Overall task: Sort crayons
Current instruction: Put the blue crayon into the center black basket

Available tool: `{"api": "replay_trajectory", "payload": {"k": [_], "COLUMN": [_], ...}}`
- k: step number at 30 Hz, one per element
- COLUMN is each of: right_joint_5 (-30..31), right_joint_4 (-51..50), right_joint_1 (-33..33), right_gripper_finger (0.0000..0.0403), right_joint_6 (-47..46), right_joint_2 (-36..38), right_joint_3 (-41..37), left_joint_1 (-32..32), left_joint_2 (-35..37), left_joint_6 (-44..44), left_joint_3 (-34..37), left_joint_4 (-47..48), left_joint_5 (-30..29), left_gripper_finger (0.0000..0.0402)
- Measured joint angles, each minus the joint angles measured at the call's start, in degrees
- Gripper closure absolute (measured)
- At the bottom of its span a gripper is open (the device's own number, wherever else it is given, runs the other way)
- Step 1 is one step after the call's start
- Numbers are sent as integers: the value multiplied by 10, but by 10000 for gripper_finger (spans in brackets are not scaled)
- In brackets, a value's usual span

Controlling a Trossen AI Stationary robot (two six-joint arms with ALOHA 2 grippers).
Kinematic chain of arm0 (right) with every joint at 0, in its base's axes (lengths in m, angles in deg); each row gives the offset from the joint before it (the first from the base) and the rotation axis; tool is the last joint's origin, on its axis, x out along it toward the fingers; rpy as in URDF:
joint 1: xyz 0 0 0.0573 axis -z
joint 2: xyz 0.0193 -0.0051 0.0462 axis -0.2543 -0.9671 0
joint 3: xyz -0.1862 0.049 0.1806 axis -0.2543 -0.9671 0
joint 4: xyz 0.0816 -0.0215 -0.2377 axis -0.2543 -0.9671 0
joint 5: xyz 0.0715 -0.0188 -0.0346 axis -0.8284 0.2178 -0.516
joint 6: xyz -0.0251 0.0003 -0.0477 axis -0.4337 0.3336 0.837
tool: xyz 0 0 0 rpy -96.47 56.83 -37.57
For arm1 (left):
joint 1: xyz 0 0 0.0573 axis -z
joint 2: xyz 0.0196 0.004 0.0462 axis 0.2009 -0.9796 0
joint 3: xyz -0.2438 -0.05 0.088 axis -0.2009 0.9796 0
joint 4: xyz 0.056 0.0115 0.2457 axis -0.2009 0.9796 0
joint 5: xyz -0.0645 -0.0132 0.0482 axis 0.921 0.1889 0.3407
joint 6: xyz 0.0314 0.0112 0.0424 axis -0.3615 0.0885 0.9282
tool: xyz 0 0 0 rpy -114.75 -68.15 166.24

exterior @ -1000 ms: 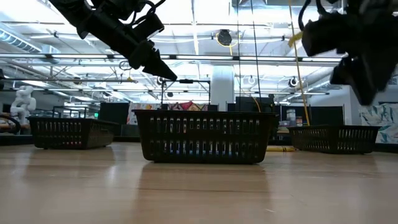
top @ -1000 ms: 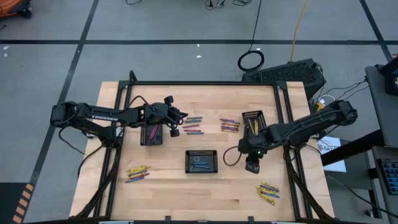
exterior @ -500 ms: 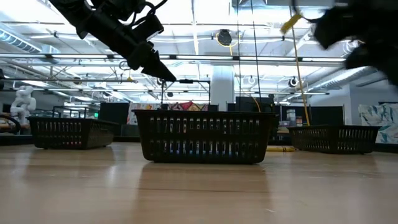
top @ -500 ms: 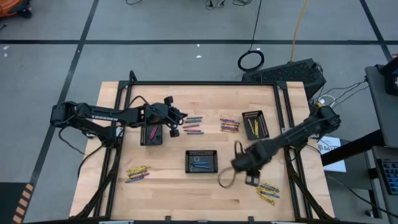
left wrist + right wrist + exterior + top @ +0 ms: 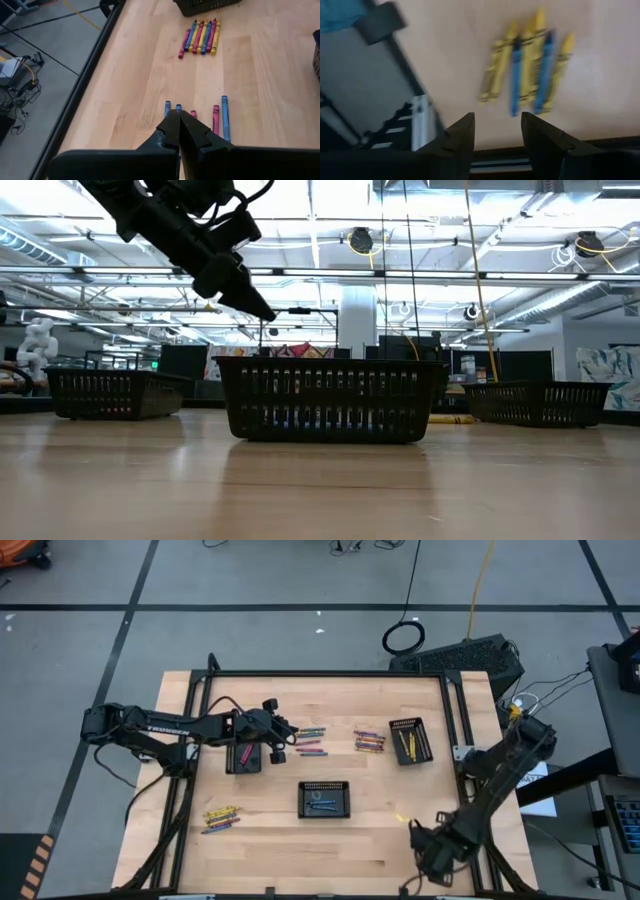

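My left tool [image 5: 283, 737] hangs where it was a second ago, fingers pressed together on nothing, above the crayon row [image 5: 311, 741] just past the left tray [image 5: 243, 755] at about ten o'clock on the tabletop [image 5: 270, 840]. In its wrist view the closed tips [image 5: 178, 125] point down at the near blue and pink crayons [image 5: 220, 114], with a second row [image 5: 199, 36] farther off. No progress on that side yet.

At seven o'clock a small heap [image 5: 221, 817] lies untouched. The middle tray [image 5: 324, 798] holds a few blue sticks.

The change is on the right. My right tool [image 5: 425, 858] has swung from beside the right tray [image 5: 410, 740] at two o'clock, where yellow sticks lie, down to five o'clock, over the spot where the last pile lay. Its fingers [image 5: 464, 131] stand apart and empty, and the yellow and blue crayons [image 5: 530, 65] lie just beyond them. I judge the next pick is about to start there; the tool must drop and single out one stick from that tight row.
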Motion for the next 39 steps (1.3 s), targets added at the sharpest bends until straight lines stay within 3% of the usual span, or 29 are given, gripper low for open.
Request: {"api": "replay_trajectory", "payload": {"k": [8,14,19,39], "right_joint_5": [-1,10,46,43], "right_joint_4": [88,100,100,145], "right_joint_1": [-73,-105,-117,-120], "right_gripper_finger": [257,257,257,320], "right_joint_6": [-127,-196,-200,-180], "right_joint_2": [-2,-2,-2,-83], "right_joint_3": [-39,-72,-82,-99], "left_joint_1": [0,0,0,3], "left_joint_2": [0,0,0,0], "left_joint_6": [2,2,2,2], "left_joint_3": [0,0,0,0], "left_joint_4": [2,4,4,1], "left_joint_5": [0,0,0,0], "left_gripper_finger": [402,402,402,402]}}
